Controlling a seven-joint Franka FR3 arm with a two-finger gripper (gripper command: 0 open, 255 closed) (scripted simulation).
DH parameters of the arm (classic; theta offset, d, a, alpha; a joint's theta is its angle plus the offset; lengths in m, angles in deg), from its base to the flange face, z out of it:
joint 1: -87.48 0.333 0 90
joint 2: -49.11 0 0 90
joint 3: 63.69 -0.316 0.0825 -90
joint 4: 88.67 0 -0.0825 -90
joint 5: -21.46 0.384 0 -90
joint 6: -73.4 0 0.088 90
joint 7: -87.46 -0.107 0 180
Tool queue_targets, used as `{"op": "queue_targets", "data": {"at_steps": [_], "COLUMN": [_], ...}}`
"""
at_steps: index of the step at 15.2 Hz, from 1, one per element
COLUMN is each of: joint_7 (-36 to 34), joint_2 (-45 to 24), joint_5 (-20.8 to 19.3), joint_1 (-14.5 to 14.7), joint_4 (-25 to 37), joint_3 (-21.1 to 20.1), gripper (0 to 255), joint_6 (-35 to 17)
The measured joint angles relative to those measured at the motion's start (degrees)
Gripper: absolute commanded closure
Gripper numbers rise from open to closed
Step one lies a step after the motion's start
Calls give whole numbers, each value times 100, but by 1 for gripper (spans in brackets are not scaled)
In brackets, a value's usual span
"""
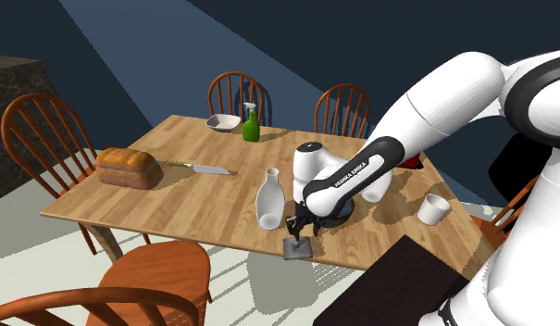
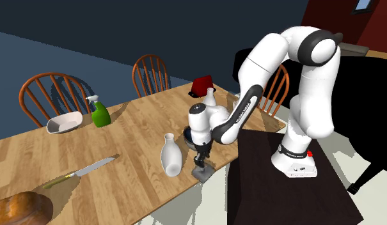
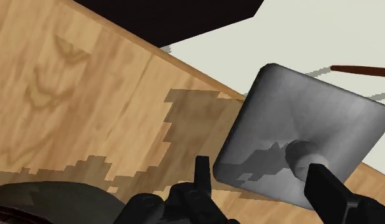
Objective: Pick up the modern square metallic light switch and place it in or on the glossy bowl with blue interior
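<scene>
Hovers low over the grey square metallic light switch at the edge of the wooden tabletop, black fingers released, standing apart beside its knob.

Bright, even light falls from above on the wooden table, leaving the blue wall behind it dim apart from a paler slanted band. A chair throws a dark, crisp shadow onto the wall in the second exterior view, and thin striped shadows cross the pale floor. In the wrist view a shadow lies across the wood and the grey switch plate, its edges broken into blocky stair-steps; the plate shades from pale to dark grey across its face.
</scene>
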Motion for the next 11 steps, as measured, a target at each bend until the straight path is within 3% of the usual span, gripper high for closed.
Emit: {"op": "queue_targets", "data": {"at_steps": [1, 3, 5, 7, 11], "joint_7": [-819, -3244, -4747, -5195, -5398], "joint_2": [-186, -975, -1887, -2199, -2326], "joint_5": [-683, -1839, -2334, -2480, -2600], "joint_1": [456, 1525, 2354, 2608, 2638], "joint_4": [316, 1434, 2613, 2950, 2868], "joint_3": [143, 395, 588, 690, 774], "gripper": [0, 0, 0, 0, 0], "joint_6": [436, 1862, 3418, 3878, 3807]}}
